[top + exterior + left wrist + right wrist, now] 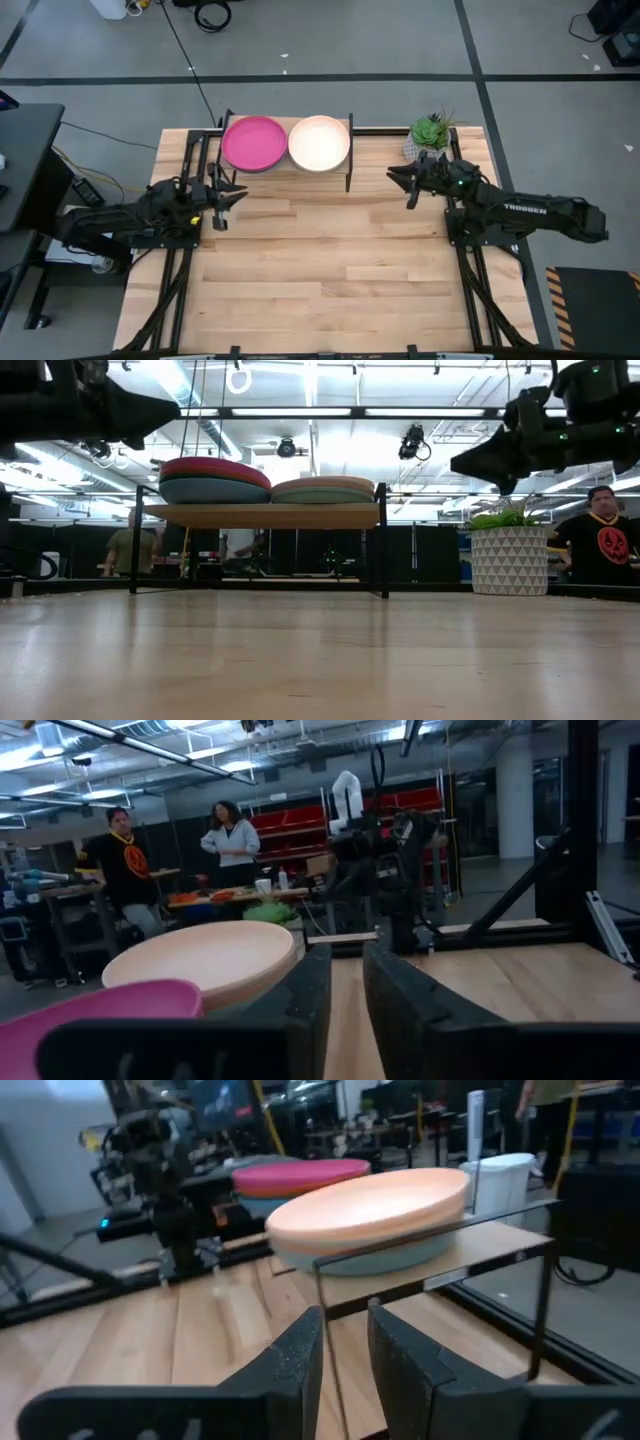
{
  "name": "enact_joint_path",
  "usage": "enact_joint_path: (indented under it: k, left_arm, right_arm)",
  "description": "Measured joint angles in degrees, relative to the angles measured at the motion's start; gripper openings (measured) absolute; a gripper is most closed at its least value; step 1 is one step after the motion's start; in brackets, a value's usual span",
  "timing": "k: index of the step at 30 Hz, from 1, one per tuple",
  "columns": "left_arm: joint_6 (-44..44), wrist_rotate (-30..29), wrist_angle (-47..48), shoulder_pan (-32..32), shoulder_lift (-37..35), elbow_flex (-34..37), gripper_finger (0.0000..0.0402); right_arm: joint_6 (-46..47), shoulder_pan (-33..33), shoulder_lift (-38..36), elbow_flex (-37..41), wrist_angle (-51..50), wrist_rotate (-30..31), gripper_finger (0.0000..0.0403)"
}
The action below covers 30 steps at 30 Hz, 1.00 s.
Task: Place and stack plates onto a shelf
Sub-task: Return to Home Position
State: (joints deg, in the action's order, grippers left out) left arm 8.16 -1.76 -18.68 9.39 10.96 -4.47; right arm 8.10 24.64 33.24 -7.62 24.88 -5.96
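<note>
Hovering above the table, the left gripper [222,203] and right gripper [405,185] face each other, arms reaching in from opposite sides, fingers narrowly parted and grasping nothing. Between them and slightly farther back stands the shelf [260,515], its long axis running from one gripper toward the other. It carries two level stacks, the magenta plate [253,143] topmost nearer the left gripper, the cream plate [319,143] nearer the right.

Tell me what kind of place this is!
Probably a robotics lab or workshop. The robot's left arm and right arm work at a wooden table, and behind it are red storage bins and people at workbenches.
</note>
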Motion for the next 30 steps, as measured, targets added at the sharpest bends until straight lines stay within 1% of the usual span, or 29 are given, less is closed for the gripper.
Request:
enact_joint_path:
  k: [7,9,11,12,15,18,30]
  left_arm:
    - [-0.8,-0.1,1.7,0.0,-4.8,2.0,0.0031]
    - [-2.4,-0.1,1.9,0.0,-6.5,2.5,0.0021]
    - [-3.5,0.9,1.5,0.0,-7.8,2.8,0.0015]
    - [-4.2,1.7,1.6,0.0,-8.2,3.1,0.0014]
    - [-8.2,3.0,1.9,0.0,-8.0,3.2,0.0014]
    - [-10.5,3.0,1.8,0.0,-8.0,3.2,0.0020]
    - [-10.5,3.0,1.8,0.0,-8.0,3.2,0.0022]
  right_arm:
    - [1.3,4.2,-7.8,0.0,-3.6,-5.9,0.0089]
    - [1.3,4.8,-10.5,0.0,-5.2,-6.0,0.0089]
    - [2.3,5.2,-12.5,0.0,-5.5,-4.4,0.0089]
    - [4.3,5.2,-13.0,0.0,-5.2,-3.4,0.0089]
    - [8.9,5.2,-13.5,0.0,-4.0,-1.9,0.0089]
    - [10.1,5.2,-13.6,0.0,-3.0,-1.7,0.0089]
    - [9.8,5.2,-13.5,0.0,-3.1,-1.6,0.0089]
